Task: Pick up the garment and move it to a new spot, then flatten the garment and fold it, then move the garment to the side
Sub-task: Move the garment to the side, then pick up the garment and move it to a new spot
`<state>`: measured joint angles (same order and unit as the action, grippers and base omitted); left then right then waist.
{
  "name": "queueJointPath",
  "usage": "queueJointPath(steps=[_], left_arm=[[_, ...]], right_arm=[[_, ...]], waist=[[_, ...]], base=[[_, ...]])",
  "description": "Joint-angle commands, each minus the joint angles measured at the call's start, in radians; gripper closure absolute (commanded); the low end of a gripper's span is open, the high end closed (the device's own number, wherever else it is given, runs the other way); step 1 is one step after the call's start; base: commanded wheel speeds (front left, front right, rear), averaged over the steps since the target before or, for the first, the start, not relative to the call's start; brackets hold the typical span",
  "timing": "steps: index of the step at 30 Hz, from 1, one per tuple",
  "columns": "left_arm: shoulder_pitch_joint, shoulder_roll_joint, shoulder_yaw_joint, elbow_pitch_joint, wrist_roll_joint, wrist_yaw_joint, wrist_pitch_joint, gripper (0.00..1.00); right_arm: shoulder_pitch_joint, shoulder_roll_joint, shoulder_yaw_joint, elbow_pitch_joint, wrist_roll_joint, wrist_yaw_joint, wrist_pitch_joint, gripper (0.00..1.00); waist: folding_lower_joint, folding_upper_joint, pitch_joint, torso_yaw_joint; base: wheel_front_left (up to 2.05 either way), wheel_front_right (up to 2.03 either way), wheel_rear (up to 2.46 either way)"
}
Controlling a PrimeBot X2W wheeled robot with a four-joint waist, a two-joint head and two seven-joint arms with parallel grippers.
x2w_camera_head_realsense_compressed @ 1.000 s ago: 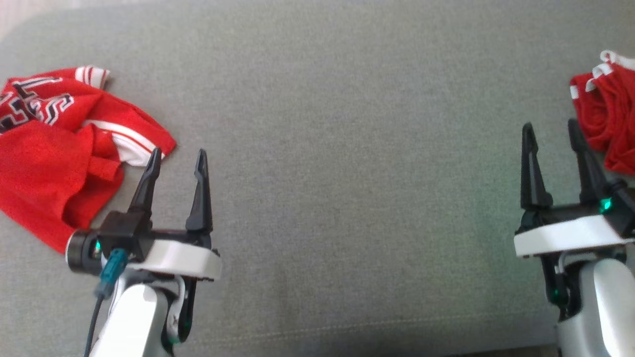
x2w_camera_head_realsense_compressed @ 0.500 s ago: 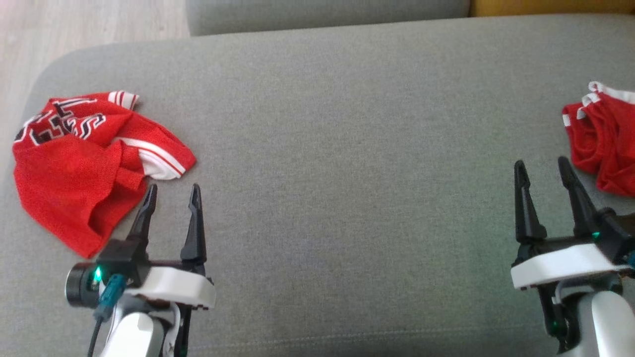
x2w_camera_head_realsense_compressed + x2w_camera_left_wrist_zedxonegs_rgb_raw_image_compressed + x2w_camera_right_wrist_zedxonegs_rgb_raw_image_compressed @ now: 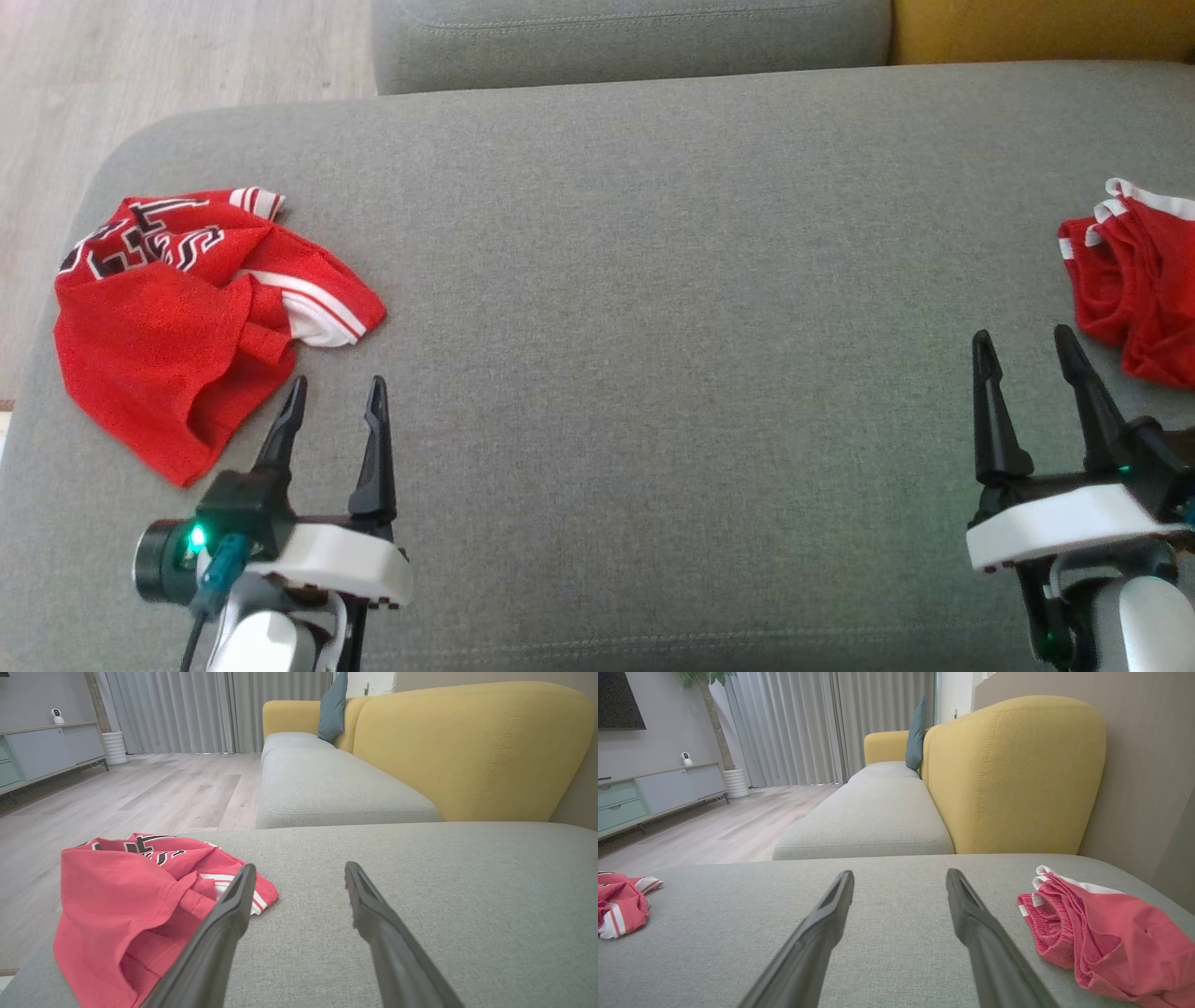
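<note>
A crumpled red jersey (image 3: 187, 317) with white trim and black lettering lies at the left end of the grey sofa seat (image 3: 653, 280); it also shows in the left wrist view (image 3: 140, 896) and at the left edge of the right wrist view (image 3: 619, 903). A second bunched red garment (image 3: 1134, 280) with a white waistband lies at the right end (image 3: 1101, 933). My left gripper (image 3: 336, 392) stands open just below and right of the jersey, not touching it. Beside the second garment, my right gripper (image 3: 1022, 343) is open with nothing between its fingers.
The seat's left edge (image 3: 56, 280) drops to a wooden floor (image 3: 140, 65). Behind it are another grey cushion (image 3: 635, 37) and a yellow backrest (image 3: 467, 751). A low cabinet (image 3: 654, 793) stands across the room. Bare seat spans the stretch between the two garments.
The head camera has tilted up, so the whole picture slid downward and the floor and rear cushion came into view. Both grippers stay open near their garments.
</note>
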<state>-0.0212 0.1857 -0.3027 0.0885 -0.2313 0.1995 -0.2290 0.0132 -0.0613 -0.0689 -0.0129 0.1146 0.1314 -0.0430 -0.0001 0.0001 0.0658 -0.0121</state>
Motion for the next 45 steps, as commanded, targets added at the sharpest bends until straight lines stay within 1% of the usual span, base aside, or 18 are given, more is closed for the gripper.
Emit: queueJointPath(steps=[1, 19, 24, 28, 33, 39, 45], left_arm=[[-0.027, 0.021, 0.035, -0.036, -0.007, 0.005, -0.001, 0.0], [-0.04, 0.03, 0.026, -0.039, -0.012, 0.01, -0.004, 0.0], [-0.046, 0.029, 0.02, -0.039, -0.014, 0.011, -0.004, 0.0], [-0.058, 0.025, 0.017, -0.038, -0.016, 0.012, -0.006, 0.0], [-0.073, 0.019, 0.014, -0.027, -0.021, 0.01, -0.01, 0.0], [-0.081, 0.017, 0.024, -0.019, -0.029, 0.012, -0.018, 0.0], [-0.076, 0.022, 0.044, -0.02, -0.035, 0.02, -0.025, 0.0]], right_arm=[[-0.015, 0.0, 0.022, -0.04, 0.003, -0.001, 0.004, 0.0], [-0.014, 0.007, 0.014, -0.038, -0.005, -0.001, 0.009, 0.0], [-0.008, 0.008, 0.002, -0.041, -0.008, -0.001, 0.008, 0.0], [0.001, 0.009, -0.002, -0.06, -0.015, -0.001, 0.011, 0.0], [0.017, 0.01, 0.001, -0.104, -0.02, -0.001, 0.026, 0.0], [0.025, 0.01, 0.032, -0.142, -0.017, -0.001, 0.056, 0.0], [0.015, -0.002, 0.079, -0.154, -0.019, -0.001, 0.079, 0.0]], waist=[[0.0001, -0.0001, 0.0, 0.001], [0.0001, -0.0001, 0.007, 0.002], [0.0001, -0.0001, 0.003, 0.019], [0.0001, -0.0001, 0.0, 0.062], [0.0001, -0.0001, -0.01, 0.149], [0.0001, -0.0001, -0.025, 0.257], [0.0001, -0.0001, -0.028, 0.334]], base=[[0.0, 0.0, 0.0], [0.0, 0.0, 0.0], [0.0, 0.0, 0.0], [0.0, 0.0, 0.0], [0.0, 0.0, 0.0], [0.0, 0.0, 0.0], [0.0, 0.0, 0.0]])
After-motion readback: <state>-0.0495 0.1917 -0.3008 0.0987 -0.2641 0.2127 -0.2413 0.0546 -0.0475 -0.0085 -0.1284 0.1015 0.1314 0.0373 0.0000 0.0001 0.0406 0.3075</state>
